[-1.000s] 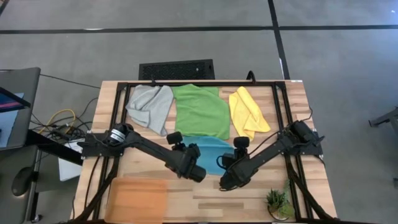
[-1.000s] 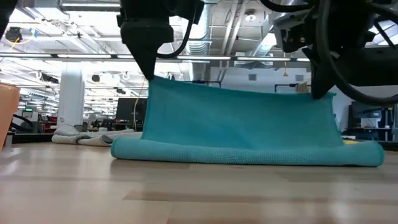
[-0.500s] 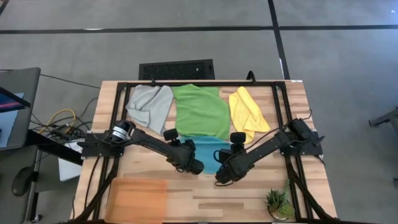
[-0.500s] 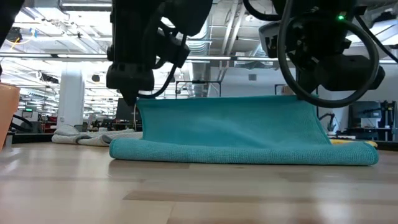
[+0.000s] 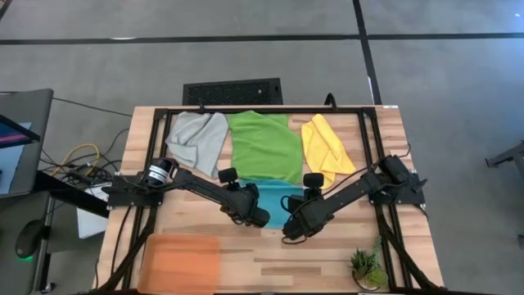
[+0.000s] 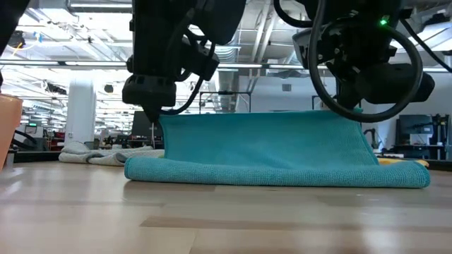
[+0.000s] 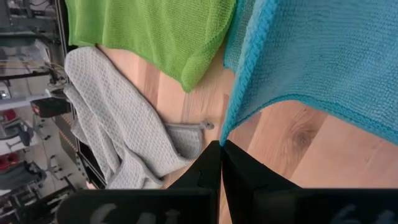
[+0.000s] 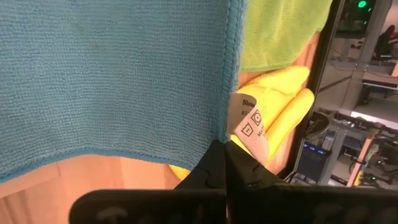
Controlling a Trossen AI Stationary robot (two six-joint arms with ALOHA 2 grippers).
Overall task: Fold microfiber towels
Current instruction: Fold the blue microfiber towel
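Observation:
The teal towel (image 5: 276, 199) lies near the table's middle, and both its near corners are held up. My left gripper (image 5: 259, 218) is shut on its left corner and my right gripper (image 5: 289, 232) on its right corner. In the low view the towel (image 6: 268, 141) hangs as a sheet between the left gripper (image 6: 152, 111) and the right gripper (image 6: 351, 113). The green towel (image 5: 264, 146) lies flat behind it. The grey towel (image 5: 196, 138) lies crumpled at the far left, and the yellow towel (image 5: 326, 149) at the far right. My left gripper pinches the teal towel's corner tip (image 7: 225, 134) between its two shut fingers, coming from above and pointing down. The sheet hangs below the fingers, and its folded lower part (image 6: 212, 171) rests on the table. My right gripper pinches the other corner (image 8: 226, 129), beside the white label (image 8: 249, 127), between its two shut fingers, coming from above. The cloth hangs below the fingers and is drawn fairly straight between both grippers. Its lower fold (image 6: 367, 176) lies on the table.
An orange tray (image 5: 182, 260) lies at the near left corner. A small potted plant (image 5: 366, 266) stands at the near right. A black frame (image 5: 262, 109) runs along the table's far edge and sides. Bare wood shows near the front edge.
My left gripper has gone down, and both grippers have moved a little toward the far edge, still shut on the teal towel's corners. The held edge now stands lower at the left, over the rest of the towel. The fold on the table has stayed in place.

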